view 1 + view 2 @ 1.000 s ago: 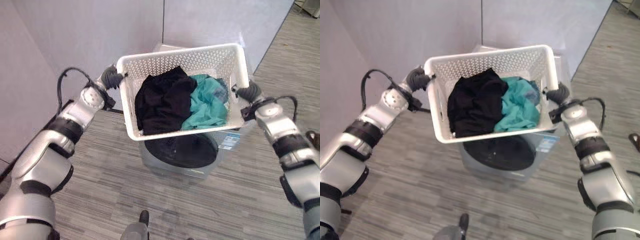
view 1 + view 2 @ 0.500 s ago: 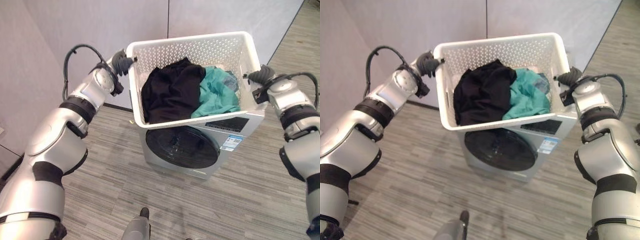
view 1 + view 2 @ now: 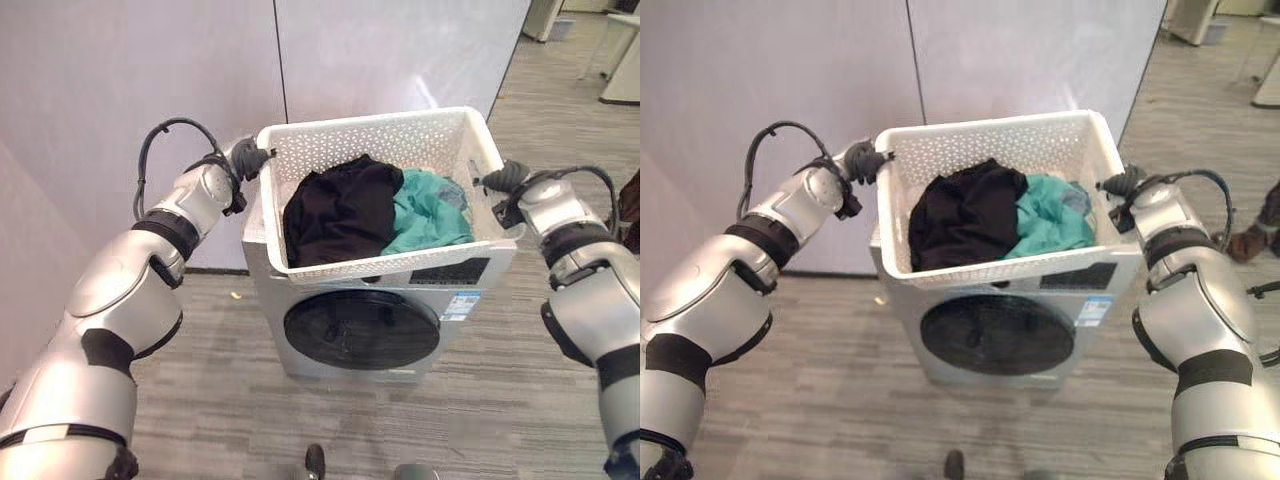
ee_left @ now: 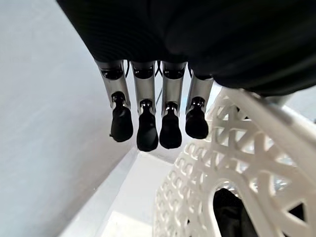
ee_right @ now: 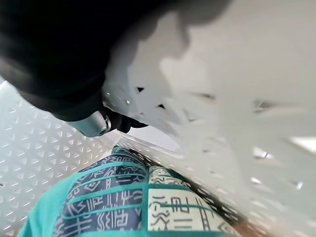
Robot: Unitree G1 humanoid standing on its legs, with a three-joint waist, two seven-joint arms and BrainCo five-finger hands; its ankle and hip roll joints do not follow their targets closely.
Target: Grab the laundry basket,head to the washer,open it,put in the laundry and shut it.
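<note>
Basket (image 3: pixel 380 190) and washer (image 3: pixel 370 320) now meet: against half a second ago, the white basket has been carried forward over the washer's top. It is gripped at its end rims by the left hand (image 3: pixel 250 158) and right hand (image 3: pixel 503 178), black and teal laundry (image 3: pixel 372 212) inside. The door (image 3: pixel 362 330) (shut) comes next. A front label (image 3: pixel 458 302) cannot be read.
</note>
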